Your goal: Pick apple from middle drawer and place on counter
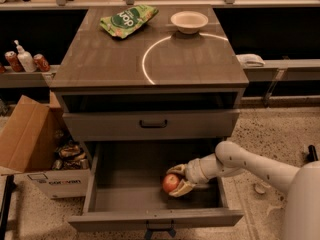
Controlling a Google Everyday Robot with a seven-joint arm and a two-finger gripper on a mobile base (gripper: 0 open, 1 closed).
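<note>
The red apple [170, 183] sits inside the open middle drawer [150, 201], right of centre on its grey floor. My gripper [176, 180] reaches in from the right on a white arm. One finger lies above the apple and one below it, both right against it. The counter [115, 59] is the glossy grey-brown cabinet top above, with a bright curved light reflection.
A white bowl [189, 21] and a green chip bag [127, 20] lie at the counter's back. A cardboard box [35, 144] stands on the floor to the left. Cans and a bottle [24, 61] sit on a left shelf. A closed drawer front [152, 124] is above.
</note>
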